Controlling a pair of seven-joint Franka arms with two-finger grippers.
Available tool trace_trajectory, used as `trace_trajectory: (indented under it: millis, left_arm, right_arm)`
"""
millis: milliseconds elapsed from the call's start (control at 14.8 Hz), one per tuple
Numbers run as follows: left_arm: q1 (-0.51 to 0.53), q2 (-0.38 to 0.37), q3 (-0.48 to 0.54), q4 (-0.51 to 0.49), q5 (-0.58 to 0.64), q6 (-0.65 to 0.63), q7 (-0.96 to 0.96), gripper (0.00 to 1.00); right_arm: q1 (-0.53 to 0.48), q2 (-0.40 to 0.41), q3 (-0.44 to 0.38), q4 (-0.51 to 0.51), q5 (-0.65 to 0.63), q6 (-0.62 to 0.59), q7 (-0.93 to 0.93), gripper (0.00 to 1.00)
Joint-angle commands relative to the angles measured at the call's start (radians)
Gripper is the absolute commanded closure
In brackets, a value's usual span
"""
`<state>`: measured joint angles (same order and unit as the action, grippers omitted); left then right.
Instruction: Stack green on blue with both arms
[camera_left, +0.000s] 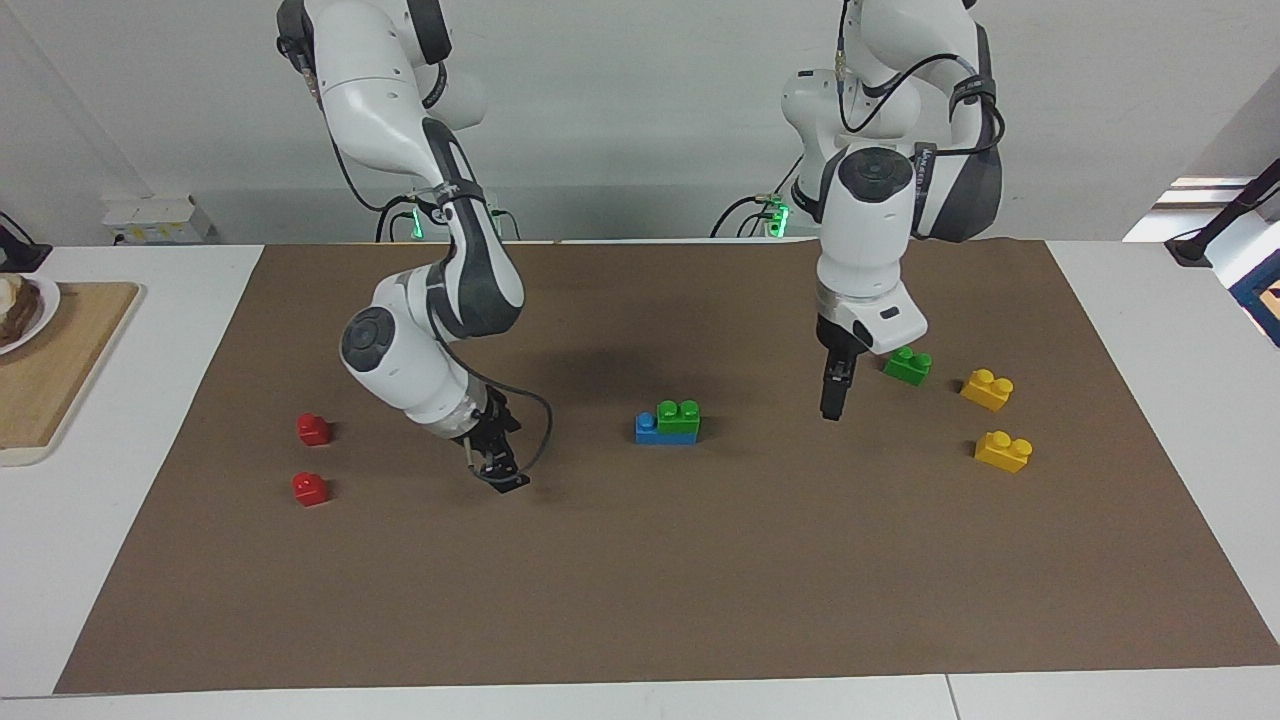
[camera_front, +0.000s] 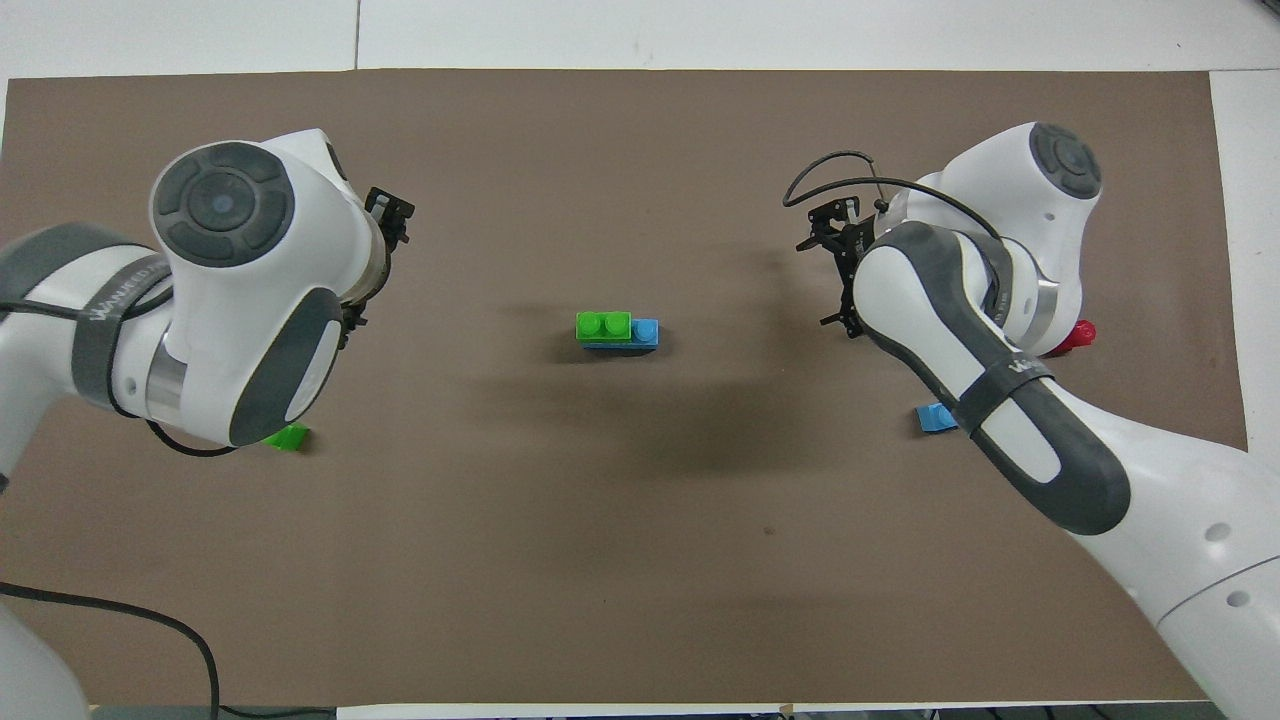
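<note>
A green brick (camera_left: 679, 414) sits on a blue brick (camera_left: 648, 430) in the middle of the brown mat; the stack also shows in the overhead view, green (camera_front: 604, 325) on blue (camera_front: 646, 332). A second green brick (camera_left: 908, 365) lies loose toward the left arm's end, nearer to the robots, and half shows in the overhead view (camera_front: 288, 437). A second blue brick (camera_front: 935, 418) peeks out under the right arm and is hidden in the facing view. My left gripper (camera_left: 830, 405) hangs over the mat between the stack and the loose green brick. My right gripper (camera_left: 497, 472) is low over the mat between the stack and the red bricks. No brick shows in either gripper.
Two yellow bricks (camera_left: 987, 389) (camera_left: 1003, 451) lie toward the left arm's end. Two red bricks (camera_left: 313, 429) (camera_left: 309, 489) lie toward the right arm's end. A wooden board (camera_left: 60, 380) with a plate (camera_left: 35, 310) sits off the mat at the right arm's end.
</note>
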<state>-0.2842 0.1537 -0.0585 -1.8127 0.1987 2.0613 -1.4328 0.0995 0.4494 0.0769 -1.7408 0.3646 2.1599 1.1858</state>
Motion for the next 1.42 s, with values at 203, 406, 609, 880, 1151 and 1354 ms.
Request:
trace_trajectory:
  millis: [203, 406, 609, 880, 1151, 1354]
  left_arm:
    - [0.187, -0.074, -0.004, -0.017, -0.010, -0.024, 0.574, 0.00]
    - [0.279, -0.104, -0.007, -0.013, -0.013, -0.062, 0.915, 0.00]
    - [0.322, -0.137, 0.002, 0.001, -0.083, -0.131, 1.196, 0.00]
    - [0.335, -0.177, -0.001, 0.050, -0.165, -0.289, 1.299, 0.00]
    - [0.321, -0.187, -0.015, 0.102, -0.162, -0.389, 1.304, 0.00]
    - [0.319, -0.190, -0.017, 0.110, -0.163, -0.401, 1.313, 0.00]
  right_arm:
    - [-0.115, -0.138, 0.009, -0.002, -0.194, -0.161, -0.578, 0.00]
    - [-0.123, -0.245, 0.009, 0.001, -0.205, -0.267, -0.783, 0.00]
    - [-0.094, -0.398, 0.014, -0.049, -0.208, -0.375, -0.883, 0.00]
    - [-0.053, -0.468, 0.012, -0.031, -0.320, -0.409, -1.000, 0.00]
    - [-0.119, -0.411, 0.004, 0.140, -0.346, -0.549, -1.124, 0.00]
    - [-0.168, -0.402, 0.006, 0.175, -0.361, -0.571, -1.166, 0.00]
